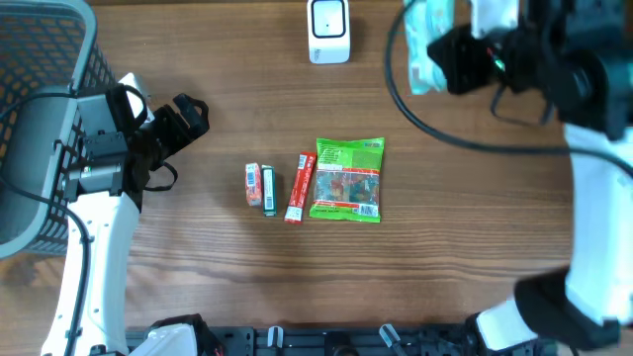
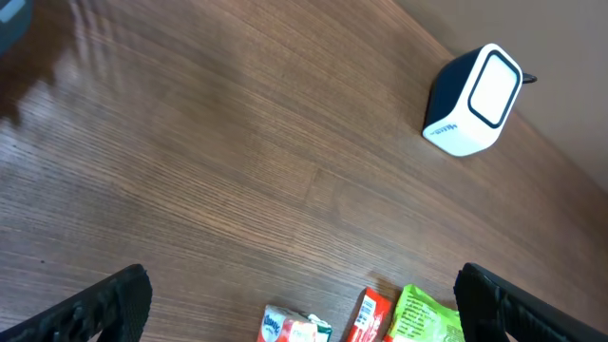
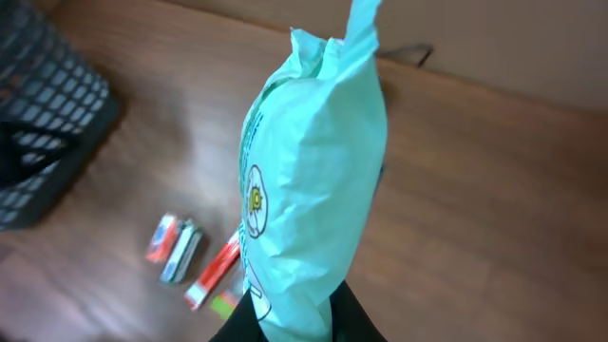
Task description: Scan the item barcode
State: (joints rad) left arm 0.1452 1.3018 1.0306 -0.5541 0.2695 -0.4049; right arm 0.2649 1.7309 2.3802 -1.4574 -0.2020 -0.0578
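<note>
Right claw (image 3: 285, 318): clenched on the lower end of the pale green packet (image 3: 309, 171), which stands up out of it.
Packet place: held in the air near the table's far edge, just to the right of the scanner (image 1: 328, 32), touching nothing else.
Left claw (image 1: 186, 117): released, fingers spread wide and empty, near the left edge beside the basket (image 1: 40, 59).
Risk, slip: the hold is on one end of a soft, puffy pack, so tilting it could make it sag or twist in the fingers.
Risk, no read: no barcode shows on the visible faces, so it may be turned away from the scanner window or creased.
Risk, cable: a black cable (image 1: 435, 124) loops over the table right of the scanner and could snag on a sweep.
Risk, edge: the scanner sits close to the far edge, and a knock could push it off.
Open room: bare wood lies between the scanner and the mid-table row with the red stick pack (image 1: 299, 187) and green sweets bag (image 1: 347, 178).
</note>
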